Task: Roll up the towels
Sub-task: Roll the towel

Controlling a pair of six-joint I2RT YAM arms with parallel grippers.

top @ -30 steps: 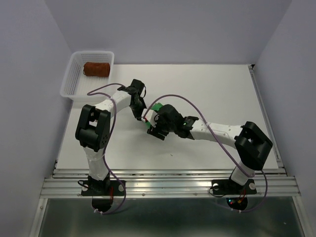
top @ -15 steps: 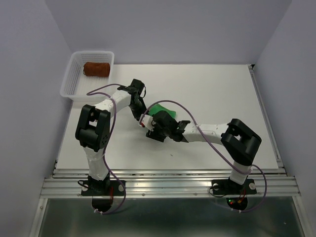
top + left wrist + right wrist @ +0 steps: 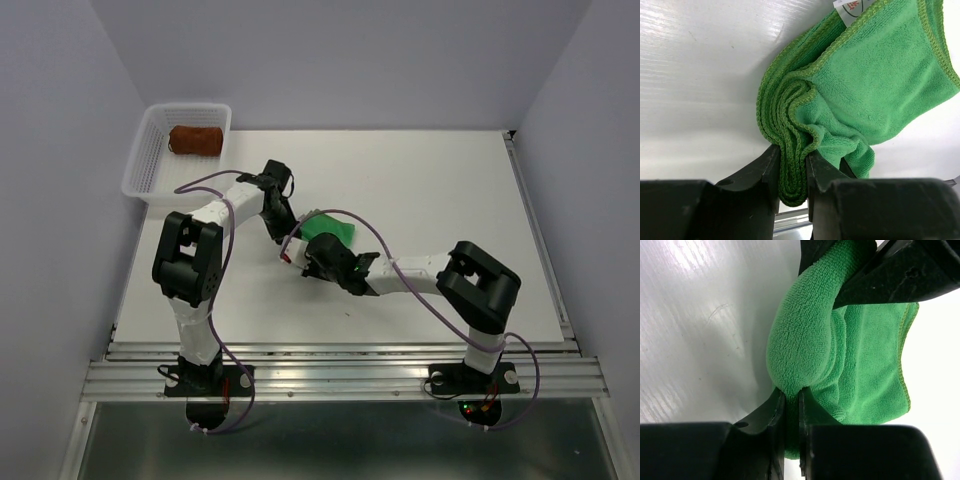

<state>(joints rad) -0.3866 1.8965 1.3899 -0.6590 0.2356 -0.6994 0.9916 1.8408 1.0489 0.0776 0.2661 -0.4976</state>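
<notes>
Since the right gripper (image 3: 791, 401) has just pinched shut on the green towel (image 3: 805, 340), opposite the left gripper (image 3: 792, 165) clamping its folds, rolling can probably begin.

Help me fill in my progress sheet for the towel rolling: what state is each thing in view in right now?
green towel: partly rolled, one end bunched into layers, the rest lying flat.
rust-brown towel: fully rolled, lying in the basket.
basket: upright at the far left, holding only the rust-brown towel.
left gripper: shut on the green towel's layered edge.
right gripper: shut on the green towel's rolled end.
</notes>
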